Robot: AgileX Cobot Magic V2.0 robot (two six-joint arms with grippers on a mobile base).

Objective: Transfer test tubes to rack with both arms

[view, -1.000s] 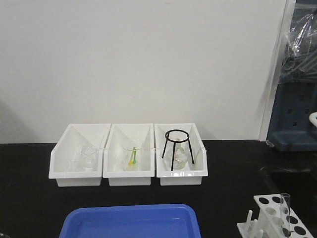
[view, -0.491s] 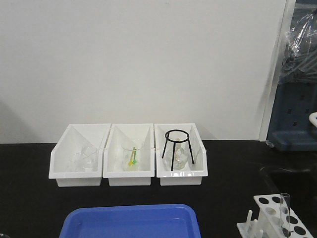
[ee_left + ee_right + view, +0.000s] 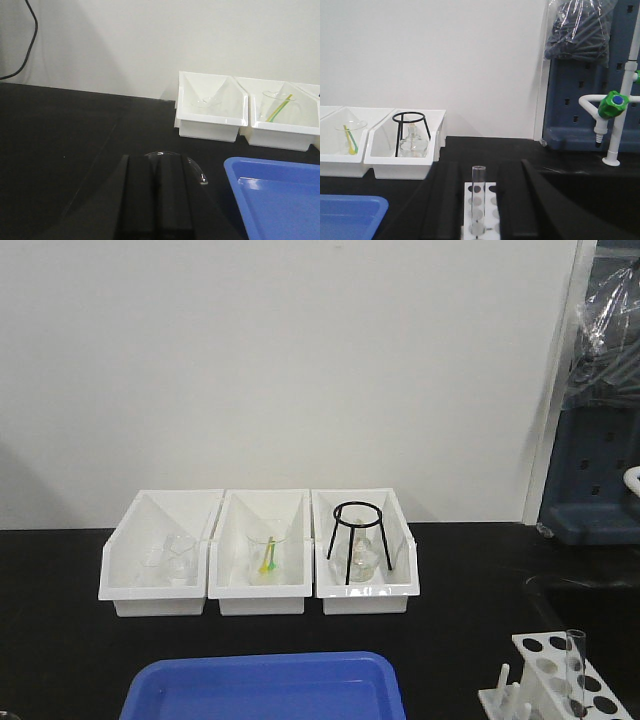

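The white rack point(image 3: 545, 655) stands at the front right of the black bench, and one clear test tube point(image 3: 576, 660) stands upright in it. In the right wrist view my right gripper point(image 3: 487, 167) is open, with its black fingers point(image 3: 447, 200) a little apart on either side of the rack point(image 3: 490, 192) and the tube point(image 3: 478, 192), touching neither. In the left wrist view my left gripper point(image 3: 156, 162) is shut, its fingers pressed together over the bench. A curved clear glass edge point(image 3: 197, 170) shows just past the tips. Neither gripper appears in the front view.
Three white bins point(image 3: 160, 598) point(image 3: 262, 600) point(image 3: 366, 600) hold beakers, a flask and a black tripod point(image 3: 356, 540) at the back. A blue tray point(image 3: 265, 685) lies at the front centre. A tap with a green knob point(image 3: 612, 105) stands far right.
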